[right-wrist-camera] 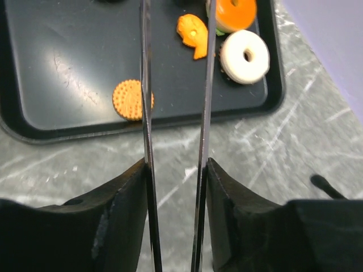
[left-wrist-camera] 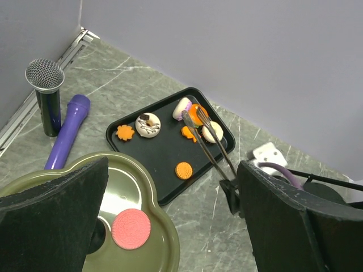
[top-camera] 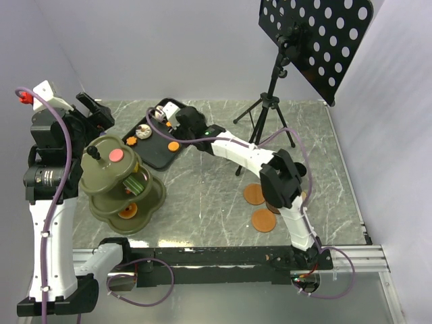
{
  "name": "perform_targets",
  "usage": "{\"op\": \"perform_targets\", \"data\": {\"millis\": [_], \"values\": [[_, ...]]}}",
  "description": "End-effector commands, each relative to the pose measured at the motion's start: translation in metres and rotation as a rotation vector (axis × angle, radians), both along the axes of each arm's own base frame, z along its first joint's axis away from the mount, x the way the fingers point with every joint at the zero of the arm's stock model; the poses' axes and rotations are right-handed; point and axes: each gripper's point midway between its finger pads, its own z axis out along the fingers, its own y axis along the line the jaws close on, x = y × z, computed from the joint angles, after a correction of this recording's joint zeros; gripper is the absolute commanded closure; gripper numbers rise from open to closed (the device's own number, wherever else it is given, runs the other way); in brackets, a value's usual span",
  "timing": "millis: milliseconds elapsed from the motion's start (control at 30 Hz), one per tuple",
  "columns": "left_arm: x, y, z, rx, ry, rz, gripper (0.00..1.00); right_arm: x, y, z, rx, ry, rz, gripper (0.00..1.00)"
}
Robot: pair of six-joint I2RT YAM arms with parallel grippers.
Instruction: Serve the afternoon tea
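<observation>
The right gripper (right-wrist-camera: 176, 170) is closed on the thin metal tongs (right-wrist-camera: 146, 85), a finger against each blade; the blades stand apart, and whether their tips hold something I cannot tell. The tongs point straight away from this gripper over the black tray (right-wrist-camera: 68, 56), tips near the orange donut (right-wrist-camera: 235, 12) at the far end. The left gripper (left-wrist-camera: 173, 192) is wide open and empty, above the green tiered stand (left-wrist-camera: 122, 181). All donuts lie flat, holes upward; the small orange pastry (right-wrist-camera: 193, 35) lies on a slant just beside one blade. The left wrist view shows seven pieces on the tray: these two, a plain white donut (right-wrist-camera: 245, 55), a round orange cookie (right-wrist-camera: 129, 100), a flower-shaped orange cookie (left-wrist-camera: 125, 133), a striped white donut (left-wrist-camera: 148, 124) and a white-and-purple pastry (left-wrist-camera: 181, 107); the right wrist view shows only the first four. One pink cookie (left-wrist-camera: 131, 228) lies on the top tier of the stand. Only the top view shows four brown-orange saucers (top-camera: 254, 194) on the table beside the right arm, and a green piece (top-camera: 135, 185) and an orange piece (top-camera: 127, 212) on the lower tiers.
</observation>
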Motion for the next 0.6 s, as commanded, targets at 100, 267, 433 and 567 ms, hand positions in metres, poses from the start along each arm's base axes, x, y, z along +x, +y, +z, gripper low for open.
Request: {"op": "perform_targets", "data": {"millis": [100,267,433,567], "values": [[-0.007,0.002,0.016,-0.002,-0.039,0.013,0.0,0.023,0.007,0.008,0.021,-0.049,-0.038,0.47],[-0.005,0.003,0.017,0.016,-0.035,0.011,0.0,0.029,0.0,-0.012,-0.021,-0.045,-0.053,0.45],[-0.005,0.002,0.015,0.047,-0.015,-0.003,0.0,0.036,0.0,-0.026,-0.022,-0.029,-0.064,0.43],[-0.008,0.005,0.012,0.087,-0.001,-0.008,0.0,0.045,-0.003,-0.034,-0.005,-0.014,-0.09,0.43]]}}
